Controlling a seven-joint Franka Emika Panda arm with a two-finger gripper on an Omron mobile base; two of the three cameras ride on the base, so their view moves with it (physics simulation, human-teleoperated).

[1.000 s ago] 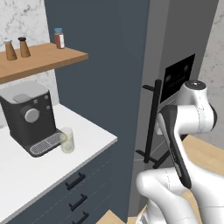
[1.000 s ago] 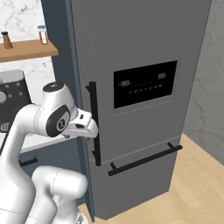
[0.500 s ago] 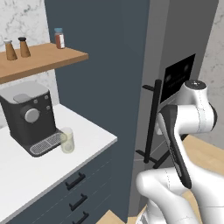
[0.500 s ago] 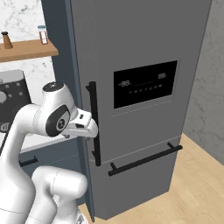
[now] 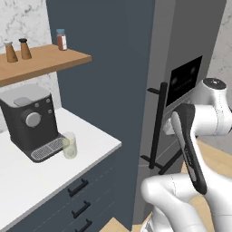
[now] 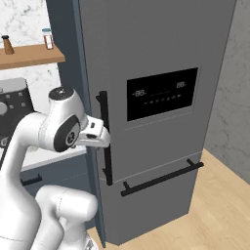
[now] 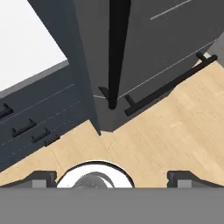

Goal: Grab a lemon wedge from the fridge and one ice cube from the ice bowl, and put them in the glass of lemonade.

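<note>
- Holding the tool (image 7: pixel 112 179) wide open and empty, we are hovering it just beside the black vertical handle (image 6: pixel 104 136) of the fridge (image 6: pixel 156 53), whose doors are shut.
- We are risking a miss: the handle is not between the fingertips (image 7: pixel 43 178), so closing now could catch only air or clip the bar's edge.
- We are also risking the white wrist bumping the door face while lining up.
- We are seeing the glass of lemonade (image 5: pixel 69 145) standing on the counter (image 5: pixel 90 140) beside the coffee machine (image 5: pixel 31 120).
- We are unable to see the lemon wedge behind the closed door, so we cannot tell where it lies.
</note>
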